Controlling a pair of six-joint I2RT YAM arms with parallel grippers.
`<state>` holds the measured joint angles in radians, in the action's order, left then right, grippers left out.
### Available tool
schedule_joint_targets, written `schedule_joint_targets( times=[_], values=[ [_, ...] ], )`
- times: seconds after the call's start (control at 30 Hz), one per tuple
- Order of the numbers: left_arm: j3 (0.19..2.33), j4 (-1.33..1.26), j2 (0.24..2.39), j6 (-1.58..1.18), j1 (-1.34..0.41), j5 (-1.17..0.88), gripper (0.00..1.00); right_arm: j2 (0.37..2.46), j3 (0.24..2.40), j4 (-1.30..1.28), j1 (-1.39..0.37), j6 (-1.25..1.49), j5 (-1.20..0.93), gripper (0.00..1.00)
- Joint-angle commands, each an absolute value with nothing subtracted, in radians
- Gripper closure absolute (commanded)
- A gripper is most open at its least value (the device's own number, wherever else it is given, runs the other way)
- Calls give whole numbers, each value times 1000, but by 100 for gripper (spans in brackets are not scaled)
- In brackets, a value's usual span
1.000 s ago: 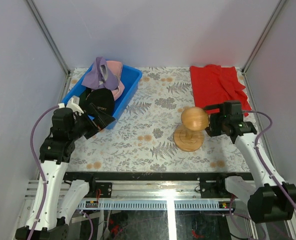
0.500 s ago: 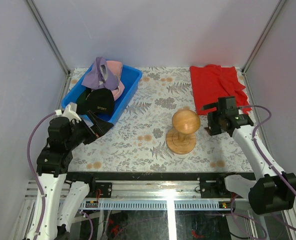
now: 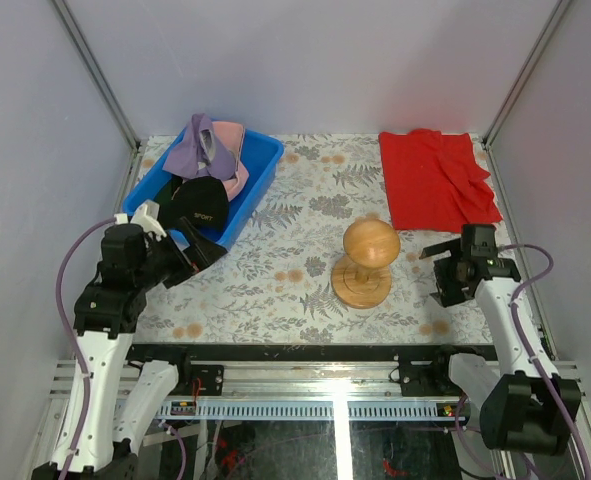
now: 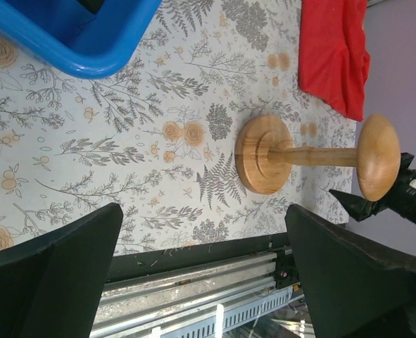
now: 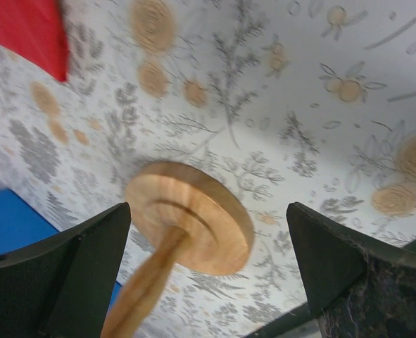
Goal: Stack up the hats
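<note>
Lying heaped in the bin point(image 3: 267, 165) at the far left of the table point(image 3: 305, 215), the hats point(image 3: 215, 165) are forming a pile whose long axis is running with the bin, from near left to far right. The lavender cap point(image 3: 188, 150) is sitting highest at the far end, spilling over the rim. The pink cap point(image 3: 235, 155) is lying just beside it on the right, touching it. The dark cap point(image 3: 203, 200) is filling the near end, crown up, its lettering reading "SPORT". Which way the brims are pointing I cannot tell.

The left gripper point(image 3: 193, 252) is hovering just beside the bin's near corner, its arm bent at the elbow. Its fingers point(image 4: 60, 271) are standing wide apart with nothing between them, pointing toward the middle of the table. The right gripper point(image 3: 443, 272) is hanging near the right edge, likewise wide and holding nothing. It is aiming left at the stand point(image 3: 368, 262), which is standing upright mid-table, apart from both grippers. The cloth point(image 3: 435, 180) is lying at the far right corner
</note>
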<state>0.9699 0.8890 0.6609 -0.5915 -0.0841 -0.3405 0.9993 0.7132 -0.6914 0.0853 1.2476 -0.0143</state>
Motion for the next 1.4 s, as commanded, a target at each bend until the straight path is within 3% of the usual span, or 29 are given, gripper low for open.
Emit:
schedule_joint_targets(
  times=[0.0, 0.27, 0.53, 0.73, 1.37],
  values=[
    [994, 825, 702, -582, -87, -338, 0, 909, 637, -777, 80, 1183, -89, 1],
    [978, 740, 757, -601, -88, -354, 0, 738, 484, -784, 63, 1151, -250, 0],
    [958, 720, 765, -610, -90, -361, 0, 616, 314, -598, -112, 1303, -334, 1],
    [956, 717, 761, -613, -89, -356, 0, 746, 290, -425, -228, 1354, -306, 0],
    [954, 763, 737, -591, -89, -313, 0, 1179, 328, 49, -279, 1325, -268, 0]
  ],
)
